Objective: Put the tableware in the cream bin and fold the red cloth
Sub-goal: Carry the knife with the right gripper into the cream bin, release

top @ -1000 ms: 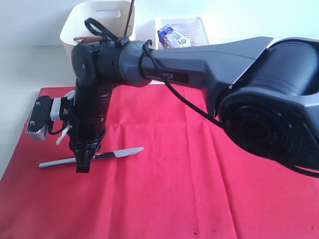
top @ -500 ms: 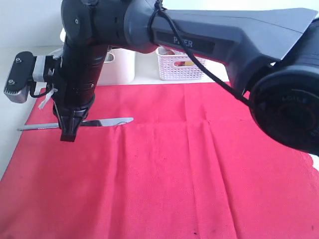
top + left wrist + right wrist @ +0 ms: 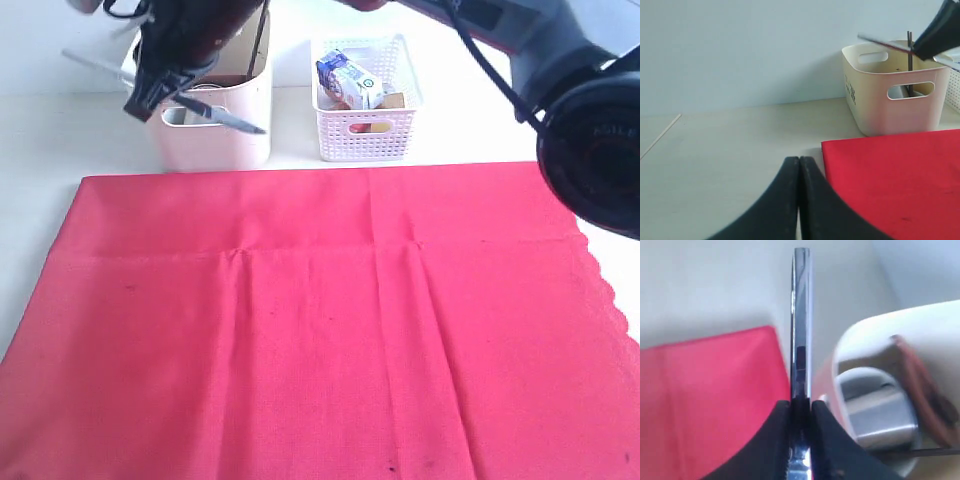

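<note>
Knife [image 3: 226,121] of mirror-bright silver steel, thin and flat, pinched near mid-length between the tapered black fingers of the right gripper [image 3: 150,98], tilted in the air up by the rim of the cream bin [image 3: 215,148]. Smooth plastic tub, round-cornered, oval handle cut-outs; steel cup [image 3: 880,412] and dark chopsticks [image 3: 262,35] inside. Just beside it, white lattice basket [image 3: 365,138] holding a milk carton [image 3: 350,80]. In front, red cloth [image 3: 320,330] spread flat, faintly creased, scalloped along one edge. Left gripper [image 3: 800,172] high over pale tabletop [image 3: 730,140], curved black fingers pressed together on nothing.
</note>
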Action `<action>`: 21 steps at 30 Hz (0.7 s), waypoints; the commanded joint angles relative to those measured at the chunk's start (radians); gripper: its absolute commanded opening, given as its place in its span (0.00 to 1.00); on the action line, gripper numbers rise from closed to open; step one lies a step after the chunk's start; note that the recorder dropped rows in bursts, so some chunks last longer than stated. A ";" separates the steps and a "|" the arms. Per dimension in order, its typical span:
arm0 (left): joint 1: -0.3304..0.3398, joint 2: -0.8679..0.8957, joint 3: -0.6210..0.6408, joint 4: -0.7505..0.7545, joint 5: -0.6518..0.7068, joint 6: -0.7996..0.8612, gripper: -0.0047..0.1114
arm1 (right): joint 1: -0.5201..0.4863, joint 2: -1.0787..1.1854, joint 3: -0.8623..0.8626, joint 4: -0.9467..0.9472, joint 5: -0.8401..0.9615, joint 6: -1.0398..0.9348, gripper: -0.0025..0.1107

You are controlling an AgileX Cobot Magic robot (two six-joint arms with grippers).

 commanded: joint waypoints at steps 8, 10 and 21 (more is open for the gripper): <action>-0.005 -0.006 -0.001 -0.005 -0.001 -0.003 0.05 | -0.126 -0.009 -0.037 0.199 -0.361 0.037 0.02; -0.005 -0.006 -0.001 -0.005 -0.001 -0.003 0.05 | -0.131 -0.007 -0.037 0.207 -0.398 0.037 0.02; -0.005 -0.006 -0.001 -0.005 -0.001 -0.003 0.05 | -0.134 0.084 -0.039 0.322 -0.640 0.030 0.02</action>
